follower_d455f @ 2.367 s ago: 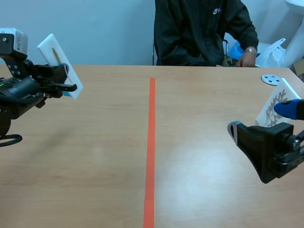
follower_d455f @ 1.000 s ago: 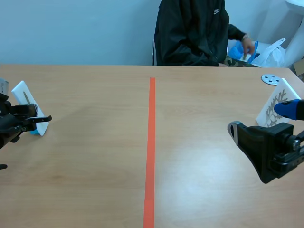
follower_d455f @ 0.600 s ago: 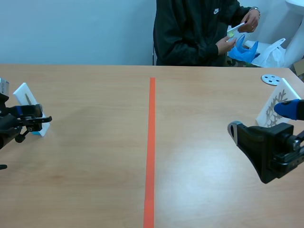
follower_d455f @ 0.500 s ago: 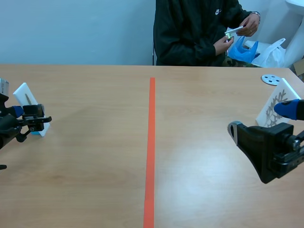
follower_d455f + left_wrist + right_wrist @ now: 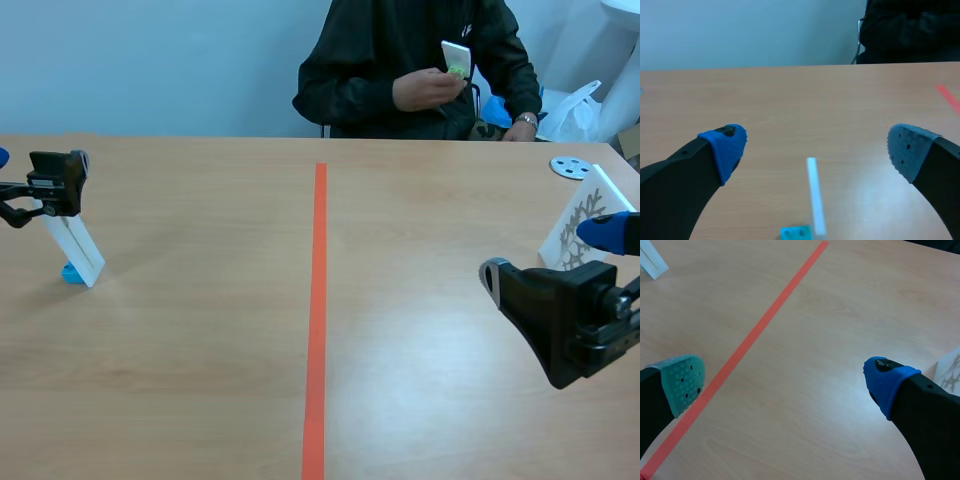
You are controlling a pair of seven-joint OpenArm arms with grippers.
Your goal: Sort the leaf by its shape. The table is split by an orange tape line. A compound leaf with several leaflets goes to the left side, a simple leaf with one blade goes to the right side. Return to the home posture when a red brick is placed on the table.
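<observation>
Wooden surface (image 5: 200, 390) split by orange tape line (image 5: 318, 300). Lower right: right fingers (image 5: 886, 379) spread, empty. Far left: left fingers (image 5: 724, 146) spread, now lifted off the white leaf card (image 5: 78, 243), left standing alone left of the line. Placement apparently done; person's hand (image 5: 415, 90) holding another card (image 5: 456, 58).

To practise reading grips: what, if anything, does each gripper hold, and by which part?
Nothing. The left gripper is open above the white card, which stands free on the table; the right gripper is open too.
</observation>
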